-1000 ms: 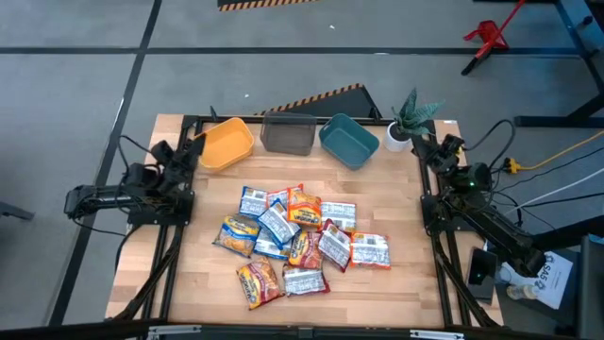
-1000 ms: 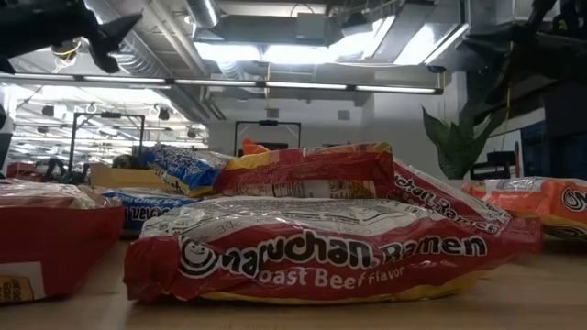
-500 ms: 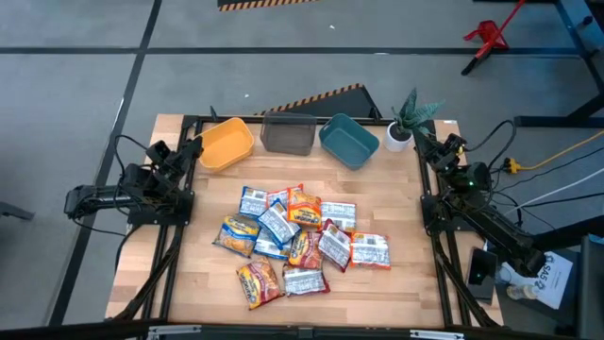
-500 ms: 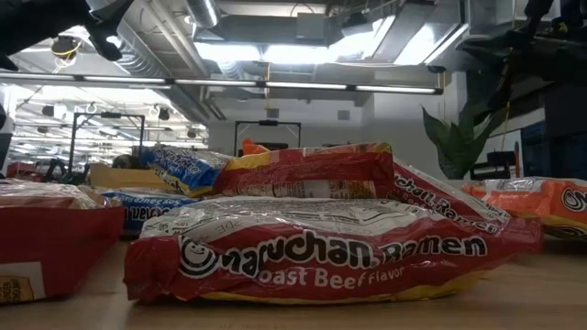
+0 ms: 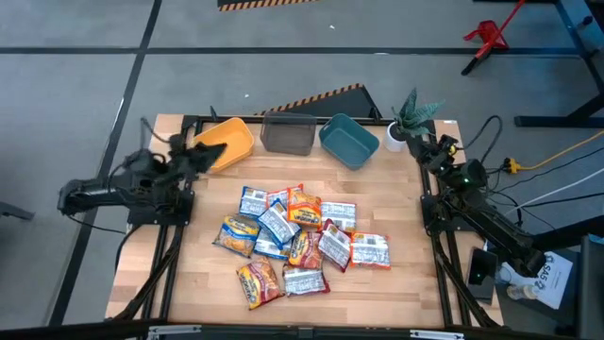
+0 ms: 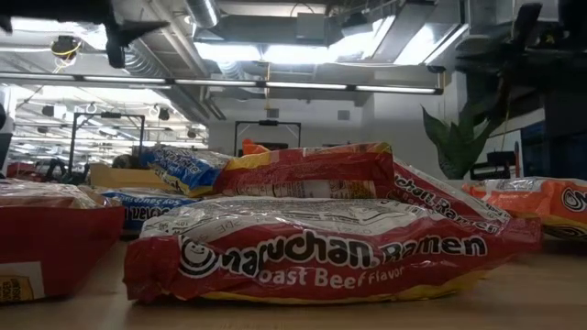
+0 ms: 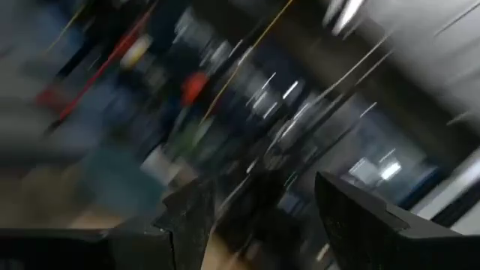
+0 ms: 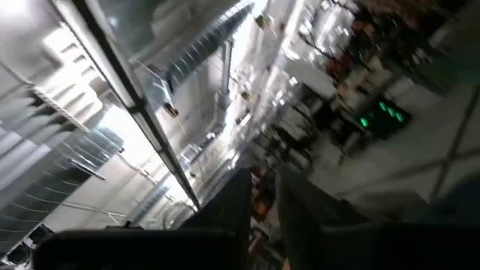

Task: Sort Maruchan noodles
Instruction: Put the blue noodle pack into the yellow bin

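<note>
None of the packets (image 5: 300, 242) were sorted: all sat heaped mid-table (image 5: 396, 283), and the three bins (image 5: 287, 135) at the far edge showed nothing inside. Open board ran between heap and bins, with side margins clear. Left gripper (image 5: 209, 152) hovered at the yellow bin (image 5: 231, 142), fingers about half open, empty. Right gripper (image 5: 422, 149) waited by the plant (image 5: 408, 118), nearly closed.

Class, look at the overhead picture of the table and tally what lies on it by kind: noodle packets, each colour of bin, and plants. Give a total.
Noodle packets: 12 (they overlap, so this is a best count)
Yellow bin: 1
Grey bin: 1
Teal bin: 1
Potted plant: 1
Total: 16
</note>
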